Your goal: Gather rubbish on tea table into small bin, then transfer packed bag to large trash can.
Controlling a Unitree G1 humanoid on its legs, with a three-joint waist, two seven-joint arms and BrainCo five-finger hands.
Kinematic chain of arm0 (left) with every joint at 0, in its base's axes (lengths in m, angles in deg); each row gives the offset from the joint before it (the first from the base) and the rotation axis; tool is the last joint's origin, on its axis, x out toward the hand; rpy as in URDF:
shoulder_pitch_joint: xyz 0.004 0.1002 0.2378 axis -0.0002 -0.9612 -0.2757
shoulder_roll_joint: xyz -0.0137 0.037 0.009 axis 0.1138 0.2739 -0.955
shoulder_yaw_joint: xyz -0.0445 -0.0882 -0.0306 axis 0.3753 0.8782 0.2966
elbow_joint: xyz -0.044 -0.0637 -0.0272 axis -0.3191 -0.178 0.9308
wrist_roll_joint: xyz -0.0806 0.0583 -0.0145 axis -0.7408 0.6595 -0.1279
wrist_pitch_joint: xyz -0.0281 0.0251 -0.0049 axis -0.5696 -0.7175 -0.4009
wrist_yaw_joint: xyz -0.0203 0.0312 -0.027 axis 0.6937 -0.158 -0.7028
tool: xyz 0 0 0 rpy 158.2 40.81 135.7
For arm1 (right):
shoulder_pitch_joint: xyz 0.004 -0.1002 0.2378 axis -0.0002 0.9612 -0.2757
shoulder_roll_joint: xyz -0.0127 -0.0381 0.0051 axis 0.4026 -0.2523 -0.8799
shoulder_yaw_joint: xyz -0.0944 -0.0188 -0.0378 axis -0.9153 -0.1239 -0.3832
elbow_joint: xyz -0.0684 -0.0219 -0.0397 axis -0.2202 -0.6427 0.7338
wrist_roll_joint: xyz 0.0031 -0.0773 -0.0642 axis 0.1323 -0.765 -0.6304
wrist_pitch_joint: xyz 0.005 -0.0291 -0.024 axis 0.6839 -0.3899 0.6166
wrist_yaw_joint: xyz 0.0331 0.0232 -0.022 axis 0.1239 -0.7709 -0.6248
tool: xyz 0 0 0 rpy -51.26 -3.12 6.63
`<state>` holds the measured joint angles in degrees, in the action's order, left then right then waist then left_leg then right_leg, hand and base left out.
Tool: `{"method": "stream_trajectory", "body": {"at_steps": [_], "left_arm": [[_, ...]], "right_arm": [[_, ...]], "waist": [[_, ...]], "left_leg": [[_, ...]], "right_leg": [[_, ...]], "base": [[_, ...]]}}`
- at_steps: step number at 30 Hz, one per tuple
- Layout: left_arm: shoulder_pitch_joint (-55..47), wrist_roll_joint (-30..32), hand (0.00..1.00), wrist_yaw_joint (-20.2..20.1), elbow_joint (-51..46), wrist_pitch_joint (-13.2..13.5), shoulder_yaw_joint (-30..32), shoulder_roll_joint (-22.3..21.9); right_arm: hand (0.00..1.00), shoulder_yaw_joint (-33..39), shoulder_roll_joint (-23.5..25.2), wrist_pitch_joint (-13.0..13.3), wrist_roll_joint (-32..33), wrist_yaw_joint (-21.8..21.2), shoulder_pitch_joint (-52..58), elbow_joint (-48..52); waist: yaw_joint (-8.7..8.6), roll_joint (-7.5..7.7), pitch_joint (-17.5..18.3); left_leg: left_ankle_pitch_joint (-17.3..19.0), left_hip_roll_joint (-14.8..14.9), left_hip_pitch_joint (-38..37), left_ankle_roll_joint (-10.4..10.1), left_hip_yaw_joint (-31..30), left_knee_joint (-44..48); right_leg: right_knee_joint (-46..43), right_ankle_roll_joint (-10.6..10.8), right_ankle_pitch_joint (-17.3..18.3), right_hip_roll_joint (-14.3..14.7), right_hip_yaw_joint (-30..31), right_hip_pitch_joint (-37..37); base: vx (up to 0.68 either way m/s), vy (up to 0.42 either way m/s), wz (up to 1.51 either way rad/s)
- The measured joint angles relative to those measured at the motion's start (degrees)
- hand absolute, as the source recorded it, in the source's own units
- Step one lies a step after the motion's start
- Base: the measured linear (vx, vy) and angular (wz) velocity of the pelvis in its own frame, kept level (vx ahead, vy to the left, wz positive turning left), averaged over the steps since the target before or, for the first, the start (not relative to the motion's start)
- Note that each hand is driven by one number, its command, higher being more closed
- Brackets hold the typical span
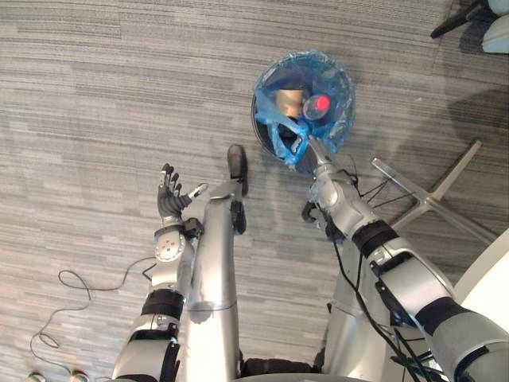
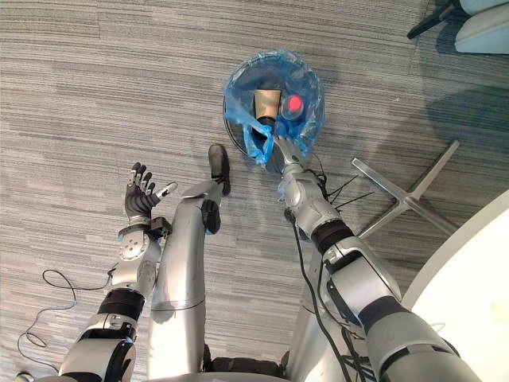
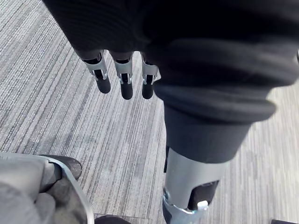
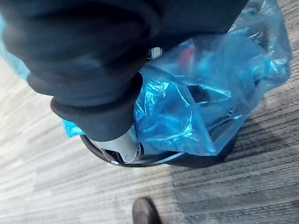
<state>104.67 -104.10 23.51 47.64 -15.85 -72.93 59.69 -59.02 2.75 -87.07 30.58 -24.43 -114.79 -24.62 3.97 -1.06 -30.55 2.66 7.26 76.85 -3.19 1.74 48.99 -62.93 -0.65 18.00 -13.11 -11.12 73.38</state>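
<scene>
The right hand point(image 1: 318, 157) is seen at the near rim of the small bin point(image 4: 154, 162), sunk into the bunched blue bag point(image 1: 282, 135), so whether a grip is closed cannot be told. The left hand point(image 1: 169, 199) is held spread and empty over the carpet point(image 1: 79, 119), well apart. The bag is judged thin, soft, slippery and light, with a paper cup point(image 1: 288, 101) and a red-capped bottle point(image 1: 318, 105) inside, and is best taken by the gathered plastic and lifted gently past the rim. A metal table base point(image 1: 433, 199) and a white table edge point(image 1: 493, 270) are to be avoided on the right.
</scene>
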Motion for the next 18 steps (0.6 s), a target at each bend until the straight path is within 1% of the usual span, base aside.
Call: {"method": "stream_trajectory", "body": {"at_steps": [2, 4, 6, 7, 8, 9, 11, 12, 13, 14, 15, 16, 17, 18], "left_arm": [[-0.3, 0.3, 0.0, 0.0, -0.1, -0.2, 0.1, -1.1], [-1.1, 0.8, 0.0, 0.0, -0.2, -0.6, -0.1, -1.4], [-2.9, 1.7, 0.0, -0.2, -0.1, -1.3, -1.4, -2.1], [-3.6, 2.0, 0.0, -0.2, -0.1, -1.5, -2.1, -2.2], [-5.3, 2.6, 0.0, -0.5, 0.0, -2.1, -3.9, -2.2], [-6.3, 2.7, 0.0, -0.9, 0.0, -2.2, -4.5, -2.3], [-11.1, 2.8, 0.0, -1.4, -0.1, -2.3, -5.0, -2.4], [-12.3, 2.8, 0.0, -1.4, 0.0, -2.4, -5.0, -2.4], [-14.4, 3.0, 0.0, -2.1, 0.4, -2.5, -5.0, -2.2], [-16.2, 3.7, 0.0, -2.5, 0.8, -2.5, -5.3, -2.0], [-17.1, 3.9, 0.0, -2.6, 1.0, -2.5, -5.8, -1.8], [-18.0, 4.4, 0.0, -2.7, 2.1, -2.5, -6.4, -1.3], [-19.0, 5.0, 0.0, -3.4, 3.6, -2.6, -7.2, -0.6], [-20.3, 5.3, 0.0, -3.9, 4.9, -2.8, -7.9, -0.1]], "right_arm": [[1.0, 1.3, 0.3, 0.3, 2.3, 0.1, 2.3, 4.0], [1.0, 1.8, 0.8, 0.5, 4.5, 0.1, 4.6, 6.9], [1.0, 4.1, 1.9, 1.5, 7.9, 0.1, 10.0, 12.7], [1.0, 4.2, 2.2, 1.6, 8.8, 0.1, 11.3, 14.0], [1.0, 4.1, 2.8, 1.7, 10.6, -0.2, 14.3, 16.5], [1.0, 4.0, 3.2, 2.0, 12.0, -0.3, 15.9, 17.4], [1.0, 3.6, 5.9, 3.5, 16.6, -1.6, 22.6, 22.2], [1.0, 3.5, 6.4, 4.1, 17.3, -2.0, 24.4, 23.5], [1.0, 3.2, 7.6, 5.3, 18.9, -3.0, 27.7, 25.9], [1.0, 2.7, 8.4, 6.1, 20.0, -3.9, 30.3, 27.6], [1.0, 2.7, 8.7, 6.5, 20.8, -4.2, 31.5, 28.3], [1.0, 2.6, 9.1, 7.5, 21.4, -5.1, 32.7, 28.6], [1.0, 2.3, 9.1, 7.8, 21.9, -5.9, 33.7, 28.6], [1.0, 1.9, 9.0, 8.1, 22.1, -6.9, 35.2, 28.6]], "waist": [[-0.03, 0.23, 0.1], [-0.06, 1.15, 0.8], [-0.23, 1.94, 1.2], [-0.18, 2.19, 1.3], [-0.18, 2.27, 1.3], [-0.18, 2.39, 1.4], [-0.12, 3.48, 2.3], [-0.15, 3.61, 2.5], [-0.25, 4.26, 3.6], [-0.23, 4.58, 4.8], [-0.24, 4.62, 5.3], [-0.29, 4.62, 5.6], [-0.43, 4.59, 6.2], [-0.67, 4.58, 7.9]], "left_leg": [[0.0, 0.0, -2.3, 0.0, 0.0, -0.5], [0.0, 0.0, -5.0, 0.0, 0.1, -1.6], [-0.2, 0.0, -10.0, -0.3, 0.1, -4.7], [-0.3, 0.0, -11.7, -0.4, 0.4, -5.9], [-1.1, 0.0, -15.8, -0.4, 0.8, -8.2], [-1.1, 0.0, -17.9, -0.4, 1.1, -9.3], [-1.2, 0.4, -26.7, -0.6, 2.3, -13.7], [-1.2, 0.6, -28.8, -0.6, 2.5, -14.5], [-1.4, 0.7, -32.8, -0.9, 3.1, -16.7], [-1.6, 0.7, -36.0, -1.0, 3.3, -18.6], [-1.6, 0.7, -37.8, -1.1, 3.4, -19.6], [-1.8, 0.6, -41.5, -1.2, 3.5, -21.8], [-2.2, 0.7, -45.0, -1.0, 3.7, -24.0], [-2.3, 0.7, -47.2, -1.0, 4.0, -25.9]], "right_leg": [[0.6, 0.0, 0.0, 0.0, -0.1, -2.4], [1.6, 0.0, 0.0, 0.0, -0.4, -5.1], [4.7, 0.1, -0.1, 0.1, -1.7, -10.5], [5.7, 0.1, -0.3, 0.1, -1.8, -12.2], [7.8, 0.4, -0.6, 0.1, -2.3, -16.3], [8.9, 0.5, -0.6, 0.1, -2.4, -18.4], [14.3, 0.8, -1.9, 1.0, -2.7, -27.0], [15.8, 0.8, -2.2, 1.4, -2.9, -29.4], [18.5, 1.2, -2.8, 1.9, -2.9, -33.4], [21.2, 1.7, -3.4, 2.3, -2.9, -36.8], [22.7, 1.9, -3.7, 2.6, -2.9, -38.7], [26.0, 2.2, -4.7, 3.3, -2.9, -42.7], [29.6, 2.7, -5.9, 4.2, -2.8, -46.6], [32.9, 2.9, -6.9, 4.8, -2.8, -49.1]], "base": [[-0.04, 0.009, 0.03], [-0.03, 0.003, 0.04], [-0.01, -0.016, 0.15], [0.02, -0.037, 0.19], [0.03, -0.034, 0.12], [0.05, -0.035, 0.05], [0.09, -0.036, -0.12], [0.16, -0.041, -0.17], [0.18, -0.021, -0.12], [0.16, -0.007, -0.09], [0.16, 0.01, -0.08], [0.15, 0.03, -0.12], [0.17, 0.05, -0.17], [0.14, 0.053, -0.15]]}}
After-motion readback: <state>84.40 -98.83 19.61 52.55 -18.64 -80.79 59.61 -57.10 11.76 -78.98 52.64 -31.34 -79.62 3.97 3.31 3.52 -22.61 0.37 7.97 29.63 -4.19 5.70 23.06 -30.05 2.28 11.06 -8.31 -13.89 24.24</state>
